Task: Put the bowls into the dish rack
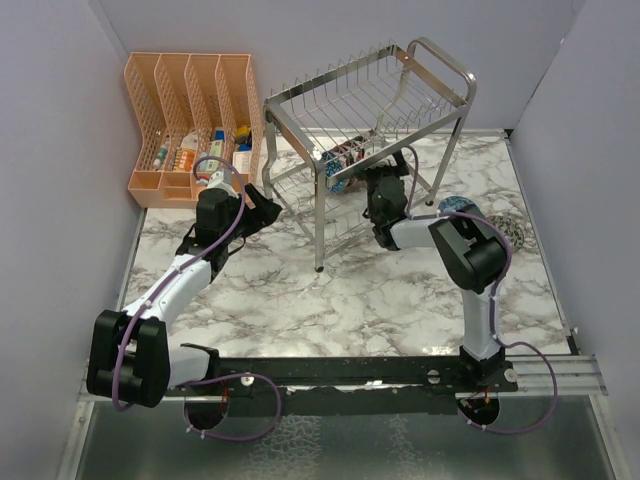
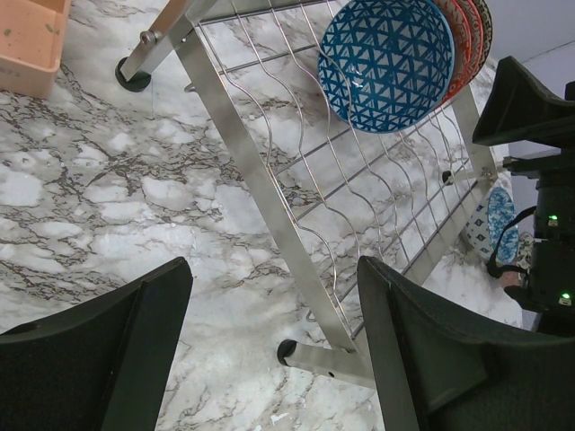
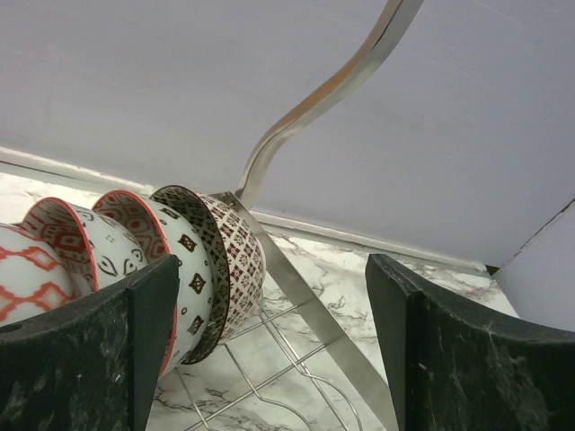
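- The marbled white-grey table (image 1: 330, 300) is boxed in by pale lilac walls (image 1: 300, 40), with an orange organiser (image 1: 190, 110) at the back left.
- Some of the bowls (image 2: 386, 58) stand on edge in the dish rack (image 1: 370, 100), on its lower tier.
- The left gripper (image 2: 274, 265) and right gripper (image 3: 269, 262) both have their fingers apart, holding nothing.

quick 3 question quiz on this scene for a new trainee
1. True or false: the blue bowl stands on edge in the lower tier of the dish rack.
2. The right gripper is: A shut on a red bowl; B open, holding nothing; C shut on the rack's rail.
3. Fill in: in the top view, the orange organiser stands to the rack's ____.
Key: 1 true; 2 B; 3 left.
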